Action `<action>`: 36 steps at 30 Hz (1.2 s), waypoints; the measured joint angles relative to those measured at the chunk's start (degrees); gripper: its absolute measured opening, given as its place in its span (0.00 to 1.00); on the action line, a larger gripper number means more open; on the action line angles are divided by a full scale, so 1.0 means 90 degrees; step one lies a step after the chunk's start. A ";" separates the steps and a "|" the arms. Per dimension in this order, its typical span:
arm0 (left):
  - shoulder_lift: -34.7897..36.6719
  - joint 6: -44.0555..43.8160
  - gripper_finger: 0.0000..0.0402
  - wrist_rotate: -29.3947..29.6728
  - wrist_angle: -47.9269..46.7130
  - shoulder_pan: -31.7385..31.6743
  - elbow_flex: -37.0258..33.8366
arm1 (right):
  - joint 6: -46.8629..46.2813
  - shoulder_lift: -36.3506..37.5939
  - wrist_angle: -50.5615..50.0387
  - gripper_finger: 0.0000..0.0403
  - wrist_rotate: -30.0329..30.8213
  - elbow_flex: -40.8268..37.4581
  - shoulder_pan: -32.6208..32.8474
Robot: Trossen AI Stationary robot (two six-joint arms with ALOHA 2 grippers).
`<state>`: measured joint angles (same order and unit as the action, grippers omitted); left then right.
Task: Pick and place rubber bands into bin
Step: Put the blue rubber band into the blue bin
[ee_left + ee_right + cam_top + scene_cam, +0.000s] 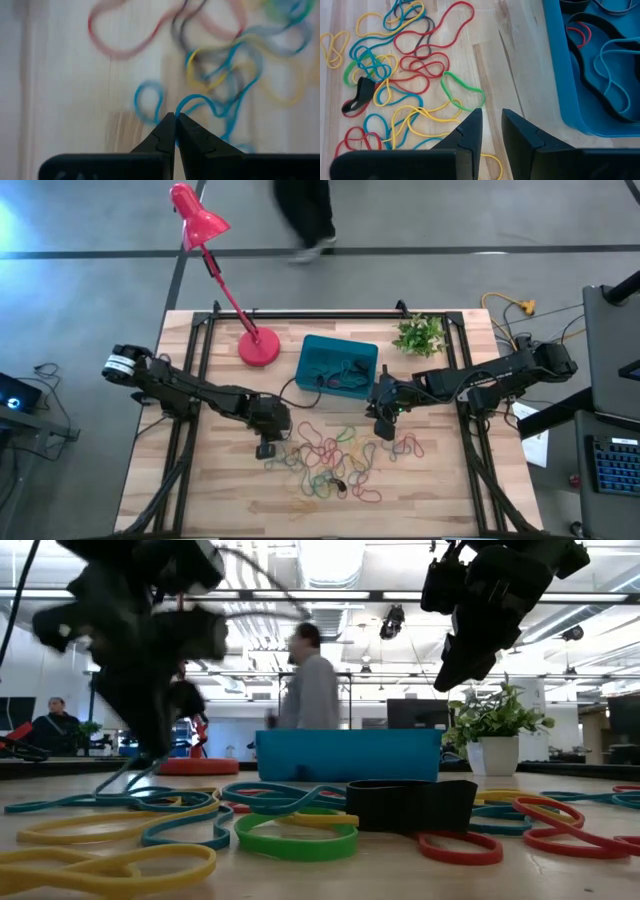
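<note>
The left gripper (pixel 175 131), fingers pinched on a teal rubber band (pixel 210 107), hovers over the pile; these light, floppy loops want single-strand nips. The right gripper (pixel 491 131), fingers narrowly parted, hangs beside the bin (pixel 565 75).

Even, bright overhead light on the counter (pixel 430 490), shadows soft and short. Ceiling strip lights glare in the low view, where the left arm (pixel 140 650) smears with motion blur. The left wrist view is blurred too, the rubber bands (pixel 220 75) washed out; the right wrist view is crisp.
</note>
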<state>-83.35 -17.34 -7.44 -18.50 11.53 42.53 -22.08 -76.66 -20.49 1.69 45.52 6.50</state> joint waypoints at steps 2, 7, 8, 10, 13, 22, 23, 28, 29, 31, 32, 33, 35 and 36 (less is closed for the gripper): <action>0.0130 0.0121 0.00 0.0008 0.0002 -0.0010 0.0163 | -0.0001 0.0000 0.0002 0.16 0.0000 0.0000 0.0000; 0.0485 0.0529 0.00 0.0147 -0.0002 -0.0116 0.0694 | -0.0002 0.0000 0.0002 0.16 -0.0001 0.0000 0.0000; 0.0559 0.0637 0.00 0.0238 0.0018 -0.0147 0.0829 | -0.0002 0.0000 0.0009 0.16 -0.0001 0.0000 0.0000; 0.0704 0.0850 0.00 0.0434 0.0042 -0.0200 0.1055 | -0.0003 0.0000 0.0007 0.15 -0.0002 0.0000 0.0000; 0.0885 0.1210 0.00 0.0809 0.0071 -0.0309 0.1397 | -0.0003 0.0000 0.0017 0.15 -0.0005 0.0000 0.0002; 0.1090 0.2311 0.00 0.2102 0.0520 -0.1189 0.1754 | -0.0091 0.0002 0.0039 0.16 -0.0007 0.0000 0.0000; 0.1060 0.2351 0.00 0.2124 0.0657 -0.1373 0.1753 | -0.0111 0.0002 0.0050 0.16 -0.0010 0.0000 0.0000; 0.0664 0.2524 0.00 0.2171 0.1349 -0.2332 0.1738 | -0.0287 0.0002 0.0265 0.15 -0.0015 0.0000 0.0002; 0.0555 0.2525 0.00 0.2169 0.1460 -0.2518 0.1747 | -0.0357 0.0005 0.0307 0.15 -0.0016 0.0000 0.0000; 0.0317 0.2533 0.00 0.2093 0.1606 -0.2869 0.1788 | -0.0467 0.0005 0.0350 0.15 -0.0017 0.0000 0.0002; 0.0189 0.2534 0.00 0.2031 0.1632 -0.3026 0.1811 | -0.0517 0.0005 0.0362 0.15 -0.0017 0.0000 0.0000; 0.0048 0.2533 0.00 0.1958 0.1625 -0.3165 0.1838 | -0.0558 0.0005 0.0371 0.15 -0.0017 0.0000 0.0000; -0.0221 0.2525 0.00 0.1786 0.1624 -0.3392 0.1869 | -0.0656 0.0005 0.0373 0.16 -0.0015 0.0000 0.0001; -0.0358 0.2520 0.00 0.1693 0.1605 -0.3470 0.1872 | -0.0701 0.0005 0.0376 0.16 -0.0011 0.0000 0.0000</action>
<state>-86.57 5.34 7.79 -4.05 -19.71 59.37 -28.39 -76.62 -17.10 1.60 45.52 6.50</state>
